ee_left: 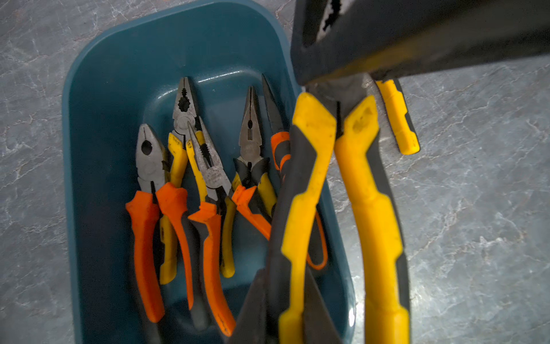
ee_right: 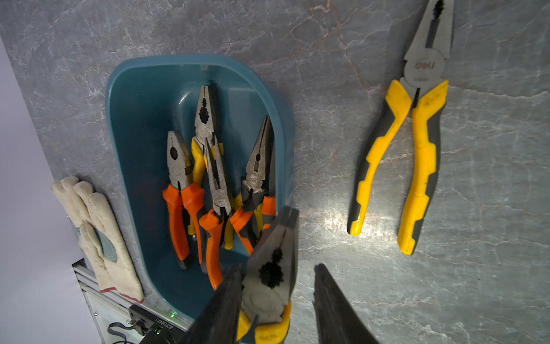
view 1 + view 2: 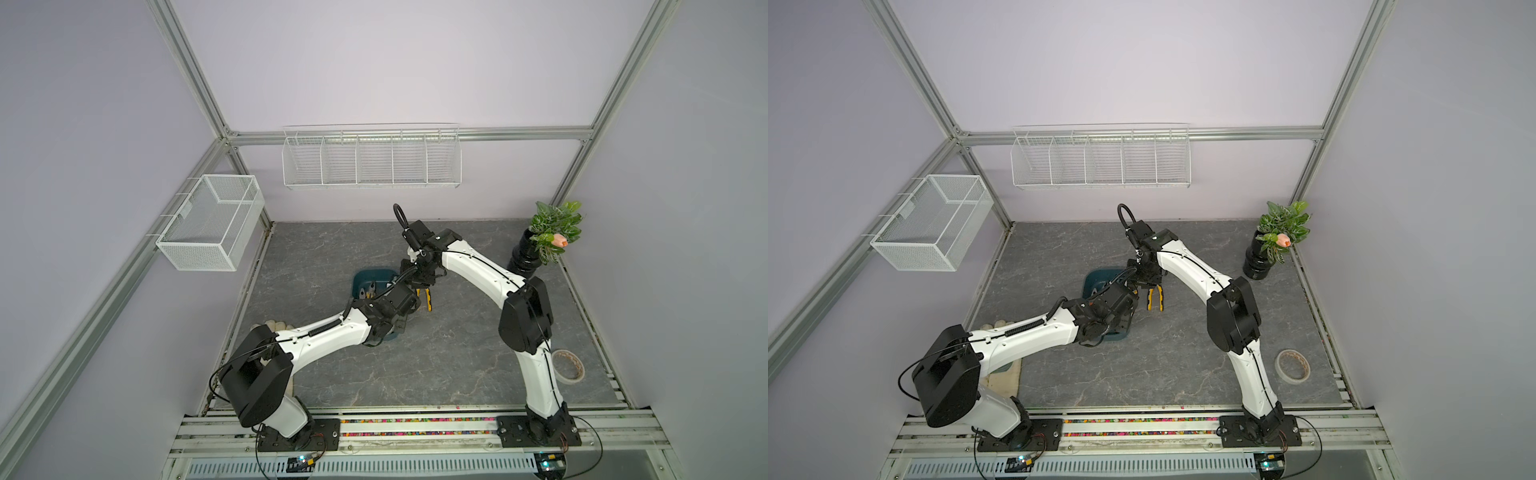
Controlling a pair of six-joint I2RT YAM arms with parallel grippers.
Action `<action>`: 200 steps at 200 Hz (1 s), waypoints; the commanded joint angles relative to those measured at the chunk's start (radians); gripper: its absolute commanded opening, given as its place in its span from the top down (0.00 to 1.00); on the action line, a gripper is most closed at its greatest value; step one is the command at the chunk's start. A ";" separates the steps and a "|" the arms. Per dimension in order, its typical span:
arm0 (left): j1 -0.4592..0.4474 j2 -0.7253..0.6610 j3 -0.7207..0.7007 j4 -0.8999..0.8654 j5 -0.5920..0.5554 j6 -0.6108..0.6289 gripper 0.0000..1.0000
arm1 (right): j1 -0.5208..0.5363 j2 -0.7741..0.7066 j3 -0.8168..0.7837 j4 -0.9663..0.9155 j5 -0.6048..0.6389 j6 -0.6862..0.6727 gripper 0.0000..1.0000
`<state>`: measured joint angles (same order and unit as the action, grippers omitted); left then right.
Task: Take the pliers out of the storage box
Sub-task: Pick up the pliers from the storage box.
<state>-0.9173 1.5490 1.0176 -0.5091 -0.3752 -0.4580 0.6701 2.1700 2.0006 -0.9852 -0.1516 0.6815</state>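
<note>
The dark teal storage box (image 1: 98, 125) (image 2: 131, 125) sits mid-table, partly under the arms in both top views (image 3: 365, 277) (image 3: 1098, 277). Several pliers (image 1: 178, 214) (image 2: 208, 184) with orange or yellow handles lie inside it. My left gripper (image 1: 284, 286) is shut on one handle of a yellow-and-black pair (image 1: 372, 208), raised over the box's edge. My right gripper (image 2: 278, 268) is open around that pair's metal head (image 2: 270, 286): one finger touches it, the other stands apart. Another yellow-and-black needle-nosed pair (image 2: 416, 149) lies on the table beside the box.
A white work glove (image 2: 101, 232) lies by the table's left edge. A tape roll (image 3: 567, 365) sits front right and a black vase with a plant (image 3: 528, 257) back right. White wire baskets (image 3: 210, 222) (image 3: 370, 160) hang on the walls.
</note>
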 commanded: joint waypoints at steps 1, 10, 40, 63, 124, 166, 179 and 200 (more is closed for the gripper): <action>-0.014 0.001 0.067 0.089 -0.030 0.019 1.00 | 0.018 0.037 -0.016 0.016 -0.031 0.026 0.58; -0.015 0.003 0.069 0.089 -0.028 0.019 1.00 | 0.020 0.039 -0.017 0.017 -0.031 0.028 0.58; -0.015 0.003 0.078 0.091 -0.029 0.022 1.00 | 0.026 0.042 -0.019 0.020 -0.037 0.033 0.59; -0.014 0.002 0.075 0.112 -0.016 0.024 1.00 | 0.027 0.037 -0.043 0.068 -0.076 0.053 0.59; -0.014 -0.032 0.044 0.124 -0.008 0.015 1.00 | 0.004 -0.068 -0.223 0.254 -0.113 0.142 0.63; -0.014 -0.050 0.034 0.134 0.003 -0.001 1.00 | -0.001 -0.076 -0.250 0.269 -0.124 0.151 0.67; -0.015 -0.053 0.035 0.134 0.007 -0.002 1.00 | -0.001 -0.079 -0.257 0.272 -0.124 0.149 0.67; -0.015 -0.047 0.044 0.127 0.005 0.001 1.00 | 0.000 -0.085 -0.261 0.273 -0.123 0.146 0.70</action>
<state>-0.9180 1.5375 1.0191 -0.5114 -0.3660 -0.4652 0.6559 2.1033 1.7580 -0.7273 -0.2512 0.8268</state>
